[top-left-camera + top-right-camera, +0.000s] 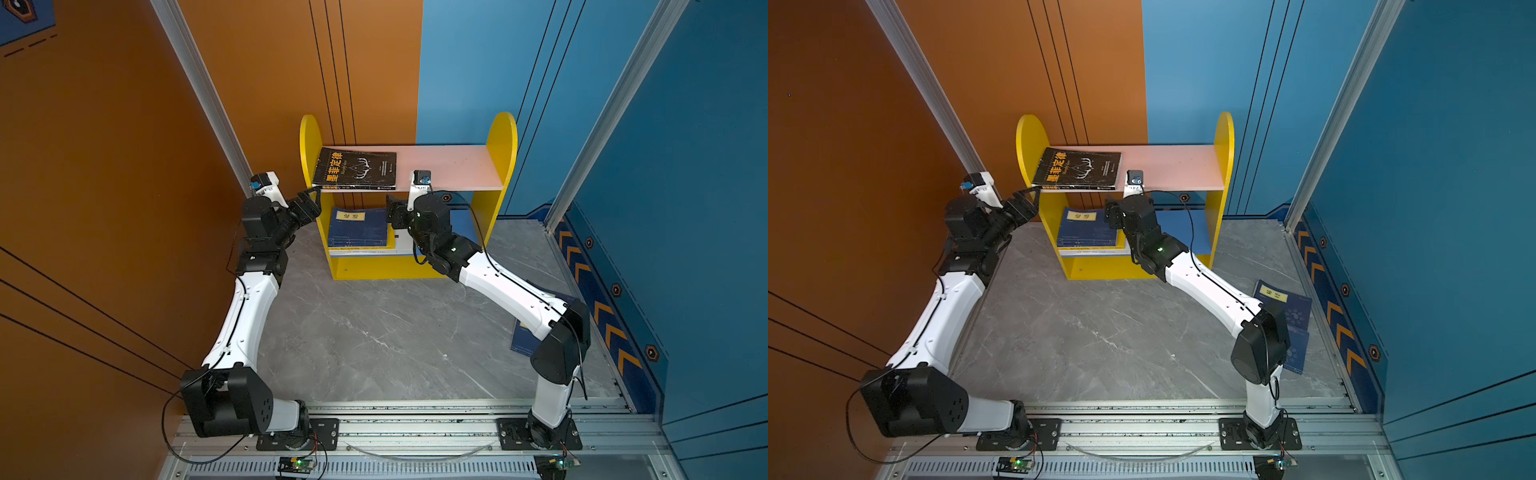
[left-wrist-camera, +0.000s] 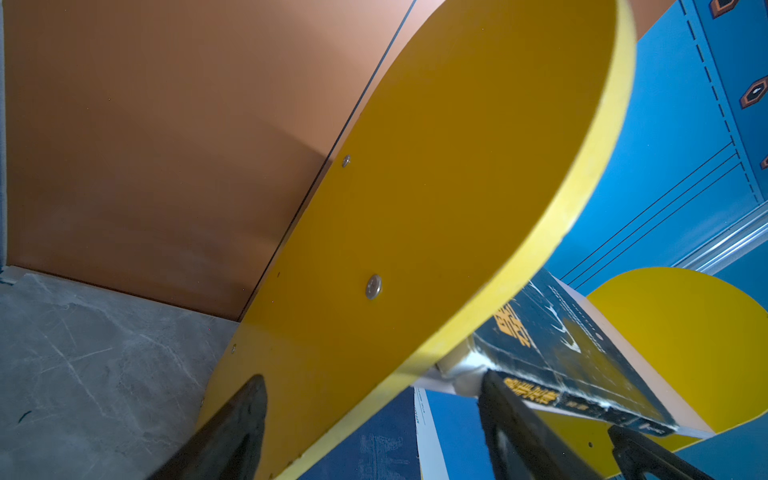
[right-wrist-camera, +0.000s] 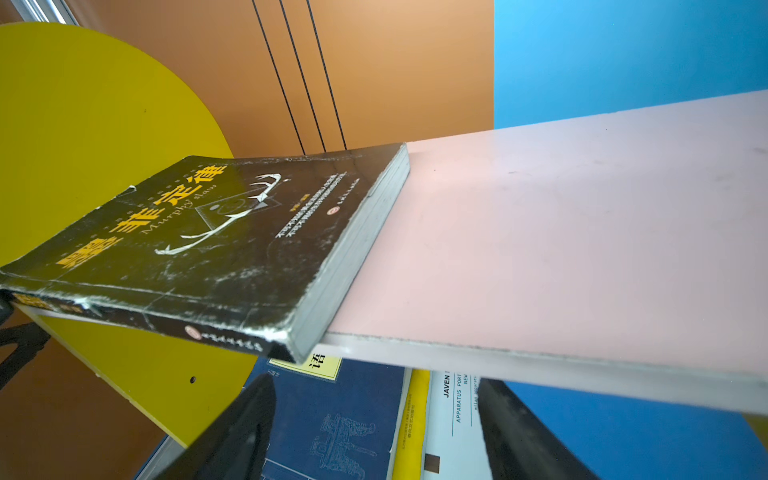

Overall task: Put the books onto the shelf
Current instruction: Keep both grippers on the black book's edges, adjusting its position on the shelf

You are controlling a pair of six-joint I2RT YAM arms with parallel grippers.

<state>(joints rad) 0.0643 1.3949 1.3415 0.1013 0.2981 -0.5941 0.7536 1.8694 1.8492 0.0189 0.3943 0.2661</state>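
Two navy books [image 1: 1285, 318] lie flat, thin, probably light and floppy; pinch near the spine. Left gripper [image 1: 312, 198] and right gripper [image 1: 390, 212] gape empty.

Scuffed black book [image 3: 216, 232] (glossy paper cover)

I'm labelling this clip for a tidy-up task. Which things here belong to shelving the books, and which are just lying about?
Job: shelf; black book on its pink board; book stack on its lower board; navy books not yet shelved.
Lying about: small circuit board with green light; clear curved tube.
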